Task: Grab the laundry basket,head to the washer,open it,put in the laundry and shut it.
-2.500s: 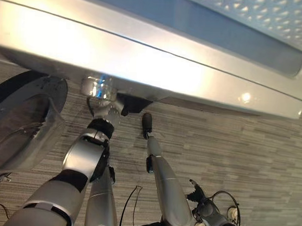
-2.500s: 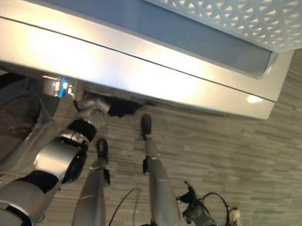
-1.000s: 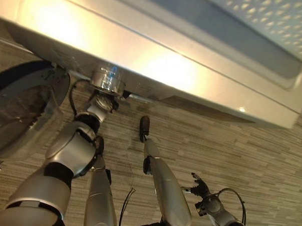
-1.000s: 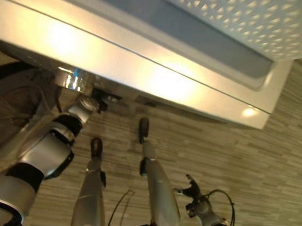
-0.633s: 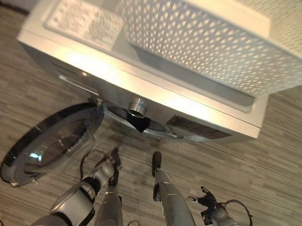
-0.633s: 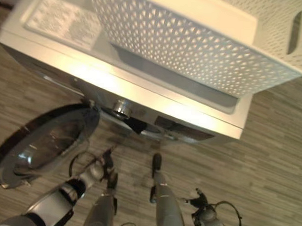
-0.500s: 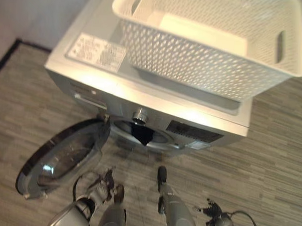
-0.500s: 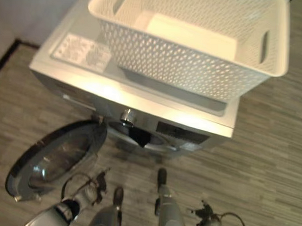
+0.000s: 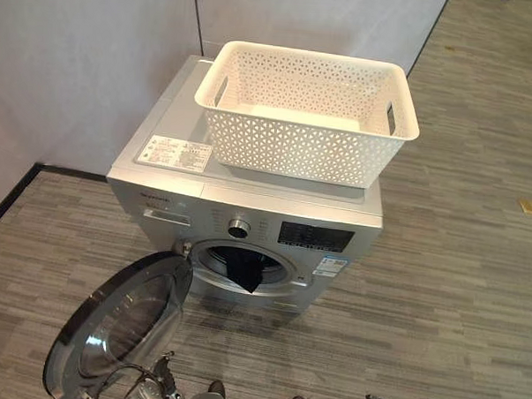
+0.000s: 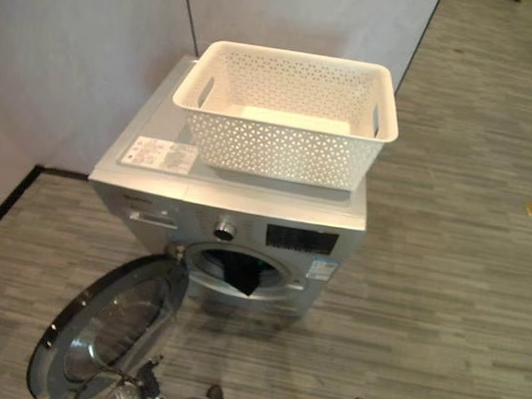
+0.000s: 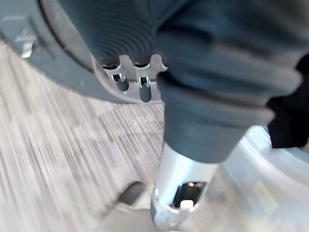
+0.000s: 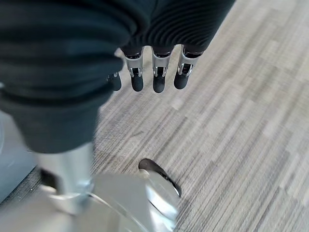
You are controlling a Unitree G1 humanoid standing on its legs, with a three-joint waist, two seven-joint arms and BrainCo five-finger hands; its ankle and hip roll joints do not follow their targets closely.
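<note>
Eye views: I see the laundry basket [image 9: 307, 113] on the washer [image 9: 248, 208] top, toward its right edge; door [image 9: 119, 334] open, dark laundry [image 9: 243, 269] hanging from the drum.
Left wrist: left hand [image 11: 140, 84] relaxed, empty.
Right wrist: right hand [image 12: 154, 72] relaxed, empty.

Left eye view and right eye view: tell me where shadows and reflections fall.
Left eye view: the laundry basket shades the washer top beneath its front edge; the open door glass carries pale reflections. Right eye view: a shadow darkens the floor under the washer's front.
</note>
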